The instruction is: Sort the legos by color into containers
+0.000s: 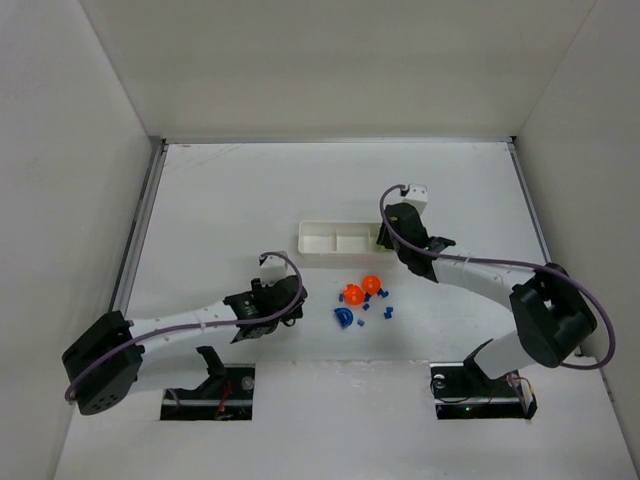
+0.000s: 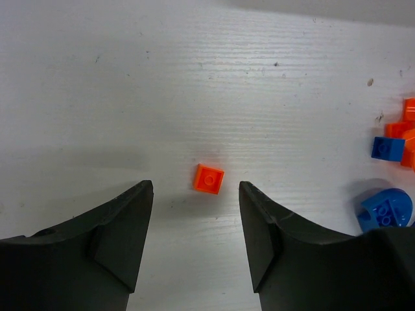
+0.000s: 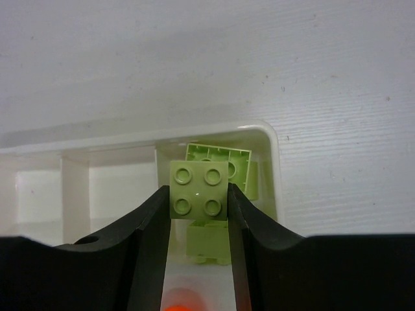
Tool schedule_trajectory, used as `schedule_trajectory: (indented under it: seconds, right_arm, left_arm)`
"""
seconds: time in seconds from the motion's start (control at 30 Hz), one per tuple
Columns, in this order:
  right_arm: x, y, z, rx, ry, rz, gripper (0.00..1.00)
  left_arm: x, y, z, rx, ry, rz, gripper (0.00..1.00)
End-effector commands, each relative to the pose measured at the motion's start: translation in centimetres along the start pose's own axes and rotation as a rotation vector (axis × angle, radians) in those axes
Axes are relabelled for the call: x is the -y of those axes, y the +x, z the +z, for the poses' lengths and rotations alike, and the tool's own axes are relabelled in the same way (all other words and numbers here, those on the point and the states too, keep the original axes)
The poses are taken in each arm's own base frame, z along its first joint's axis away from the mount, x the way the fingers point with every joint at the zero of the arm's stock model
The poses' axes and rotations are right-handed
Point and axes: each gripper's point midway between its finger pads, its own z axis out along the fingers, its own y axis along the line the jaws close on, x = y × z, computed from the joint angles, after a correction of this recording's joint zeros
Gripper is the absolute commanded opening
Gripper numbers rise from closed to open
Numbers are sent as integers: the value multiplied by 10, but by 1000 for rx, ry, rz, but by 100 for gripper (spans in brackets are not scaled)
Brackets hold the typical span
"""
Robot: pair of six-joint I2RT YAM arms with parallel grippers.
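While the right gripper (image 3: 198, 194) is pinching a lime-green brick (image 3: 198, 186) over the tray's (image 3: 275, 181) end compartment, the left gripper (image 2: 194, 189) is gaping around an orange brick (image 2: 209, 179). If dropped, the green one could bounce off the piled green bricks (image 3: 224, 155).

I get bright, even light from above across the white bench (image 1: 230, 200); the left arm (image 1: 190, 325) throws only a soft grey shadow. The top view is clean but coarse, so the legos (image 1: 352, 295) read as specks. On the left wrist the bench grain and the orange brick (image 2: 209, 178) are sharp, with a faint shadow beside it. On the right wrist the tray (image 3: 272, 162) wall nearly washes out, the green brick (image 3: 198, 189) is crisp, and an orange blur (image 3: 180, 303) sits low between the dark jaws.
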Motion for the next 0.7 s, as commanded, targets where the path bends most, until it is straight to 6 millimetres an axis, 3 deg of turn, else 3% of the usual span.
schedule_trajectory:
  seconds: [0.0,0.13,0.27,0.47,0.67]
  right_arm:
    - [-6,-12,3,29,-11,0,40]
    - [-2,-13,3,42,9,0,55]
    - [-2,-22,-5,69,1,13,60]
    - [3,-36,-28,133,-7,41,59]
    - [-12,-16,-57,122,-87,40,45]
  left_arm:
    - [8,-13,-2,43,-2,15,53]
    - [7,-12,1,44,-16,27,53]
    - [7,-10,4,37,-31,38,53]
    - [11,-7,9,33,-28,61,46]
    - [15,-3,15,22,-29,86,36]
